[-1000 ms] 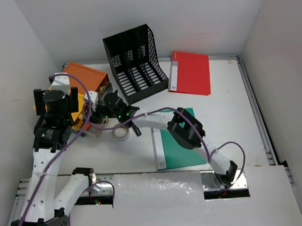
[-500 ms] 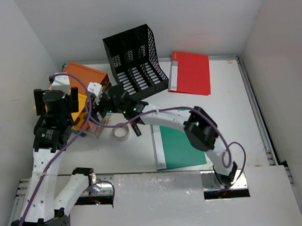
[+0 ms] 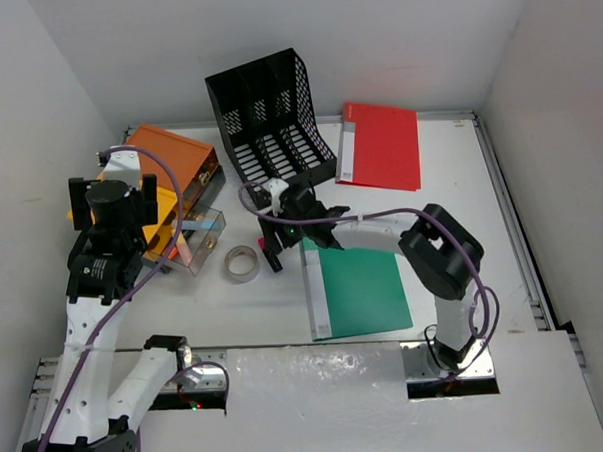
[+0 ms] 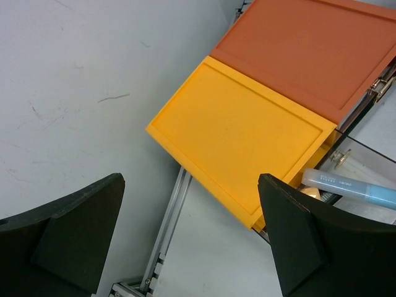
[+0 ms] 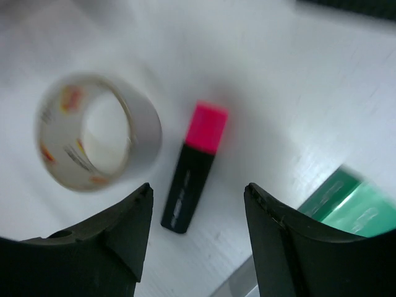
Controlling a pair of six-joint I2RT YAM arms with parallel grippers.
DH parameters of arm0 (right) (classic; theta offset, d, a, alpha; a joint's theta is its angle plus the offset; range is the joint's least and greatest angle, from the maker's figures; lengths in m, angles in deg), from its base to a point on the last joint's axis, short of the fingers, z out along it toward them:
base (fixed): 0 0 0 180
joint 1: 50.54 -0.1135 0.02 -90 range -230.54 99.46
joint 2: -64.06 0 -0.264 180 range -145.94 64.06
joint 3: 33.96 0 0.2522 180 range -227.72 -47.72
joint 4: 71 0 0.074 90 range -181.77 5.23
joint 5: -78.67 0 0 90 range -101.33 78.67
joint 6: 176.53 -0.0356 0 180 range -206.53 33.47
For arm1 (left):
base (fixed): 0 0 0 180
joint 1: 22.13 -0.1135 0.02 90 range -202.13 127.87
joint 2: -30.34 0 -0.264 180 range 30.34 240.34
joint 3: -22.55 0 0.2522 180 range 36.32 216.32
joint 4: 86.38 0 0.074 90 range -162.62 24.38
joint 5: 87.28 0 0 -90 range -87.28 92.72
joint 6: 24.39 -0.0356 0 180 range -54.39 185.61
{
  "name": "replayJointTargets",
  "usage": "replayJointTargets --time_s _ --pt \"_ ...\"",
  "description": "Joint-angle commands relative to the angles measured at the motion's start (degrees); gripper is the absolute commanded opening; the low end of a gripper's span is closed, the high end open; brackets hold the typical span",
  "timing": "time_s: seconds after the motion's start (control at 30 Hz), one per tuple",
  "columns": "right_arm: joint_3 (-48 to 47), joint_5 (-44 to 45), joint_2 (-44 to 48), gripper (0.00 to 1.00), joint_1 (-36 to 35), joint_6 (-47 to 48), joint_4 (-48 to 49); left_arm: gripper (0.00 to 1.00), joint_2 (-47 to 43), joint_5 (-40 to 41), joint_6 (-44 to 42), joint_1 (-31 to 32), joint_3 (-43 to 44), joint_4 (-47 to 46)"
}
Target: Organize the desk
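The right jaws are hanging released over a marker point(image 5: 193, 164) beside tape point(image 5: 93, 133) on the table point(image 5: 297, 93); the left jaws are gaping above a box point(image 4: 241, 136).

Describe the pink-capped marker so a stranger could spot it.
Start at the black mesh file rack at the back of the desk and come forward to the green folder. Just left of it lies the marker, beside a clear tape roll: a short black stick with a pink cap.

On the desk point(image 3: 462, 239) I see a tape roll point(image 5: 145, 133) just left of a marker point(image 3: 274, 255), a folder point(image 3: 364, 288) to their right, and a file rack point(image 3: 278, 137) behind them.
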Motion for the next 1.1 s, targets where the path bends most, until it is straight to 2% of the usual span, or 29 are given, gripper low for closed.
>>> replayJointTargets --time_s 0.0,0.13,0.37,0.43,0.5,0.57,0.6,0.7,0.87,1.07 --pt "1.29 -0.79 -0.91 0.59 -1.76 -2.57 -1.41 0.88 -0.15 -0.54 0.05 -0.47 -0.02 -2.46" --pt "2.00 1.68 -3.19 0.56 -1.84 -2.40 -0.80 0.88 -0.15 -0.72 0.05 -0.47 -0.11 -2.20" --pt "-1.60 2.37 -8.56 0.56 -2.45 -2.66 -1.94 0.88 -0.24 -0.81 -0.12 -0.47 -0.63 -2.46" --pt "-2.74 4.83 -9.26 0.54 -3.59 -1.52 -3.08 0.88 -0.15 -0.90 -0.21 -0.47 -0.72 -2.55" --pt "-5.19 12.44 -11.28 0.49 -4.83 0.75 -7.18 0.88 0.03 -0.90 -0.30 -0.47 -0.90 -2.63" --pt "-6.43 16.08 -12.60 0.39 -6.15 1.73 -9.14 0.88 0.29 -0.81 -0.48 -0.47 -0.99 -2.72" --pt "-6.61 16.87 -13.13 0.21 -6.32 1.65 -9.67 0.88 0.47 -0.72 -0.48 -0.47 -1.07 -2.81" --pt "-5.12 19.76 -11.04 0.00 -6.24 0.85 -8.72 0.88 0.64 -0.63 -0.48 -0.47 -1.16 -2.90" --pt "-2.48 20.93 -3.74 0.00 -5.45 4.00 -2.76 0.88 0.56 -0.81 -0.56 -0.47 -1.69 -3.07" --pt "-8.89 15.04 2.77 0.00 -5.62 11.39 3.83 0.88 0.47 -0.98 -0.48 -0.47 -1.43 -2.72"
